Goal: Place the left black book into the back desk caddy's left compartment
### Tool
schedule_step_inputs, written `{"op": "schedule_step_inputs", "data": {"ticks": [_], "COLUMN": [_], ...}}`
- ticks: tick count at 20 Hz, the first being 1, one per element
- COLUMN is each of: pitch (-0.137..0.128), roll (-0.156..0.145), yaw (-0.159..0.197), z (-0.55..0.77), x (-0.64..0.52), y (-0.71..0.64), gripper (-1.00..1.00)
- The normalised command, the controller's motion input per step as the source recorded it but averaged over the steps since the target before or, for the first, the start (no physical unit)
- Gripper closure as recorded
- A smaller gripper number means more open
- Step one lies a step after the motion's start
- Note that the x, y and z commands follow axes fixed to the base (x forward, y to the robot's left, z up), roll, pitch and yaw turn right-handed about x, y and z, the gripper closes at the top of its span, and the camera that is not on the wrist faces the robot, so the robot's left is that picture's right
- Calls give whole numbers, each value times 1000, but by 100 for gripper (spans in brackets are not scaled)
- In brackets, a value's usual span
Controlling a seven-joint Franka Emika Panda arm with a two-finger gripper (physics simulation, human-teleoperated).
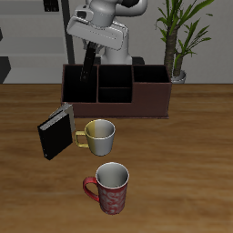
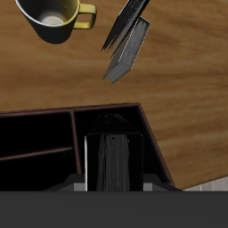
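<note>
Hanging over the caddy at the back of the bench, the hand grips a black book by its upper edge, so that the book drops almost upright, slightly tilted, into the end compartment. In the wrist view the same book shows as a dark slab seen end-on, directly above the black-lined compartment, its lower edge at or just inside the rim; whether it touches the floor of the bay cannot be told. A second black book stands on the bench nearer the front, beside a grey mug with a yellow handle, and a red patterned mug sits nearer still. The held book looks stiff and flat, probably light for its size, with smooth covers that could slip under a loose pinch. A hold across the covers near the top edge, as here, seems sensible, since it lets the weight hang straight and keeps the lower corners clear of the partitions. The main risk appears to be a corner catching on the caddy wall.
</note>
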Motion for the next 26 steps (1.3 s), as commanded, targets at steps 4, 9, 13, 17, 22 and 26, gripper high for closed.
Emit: {"op": "schedule_step_inputs", "data": {"ticks": [4,9,13,17,22,26], "pitch": [28,22,22,8,2,14], "roll": [-8,-7,3,19,-6,0], "yaw": [-27,-30,-25,-7,-10,-61], "z": [-173,-143,-144,-102,-146,-193], "x": [44,15,-9,3,-25,-41], "y": [-72,-25,-23,46,6,-69], "gripper": [100,100,100,100,100,100]}}
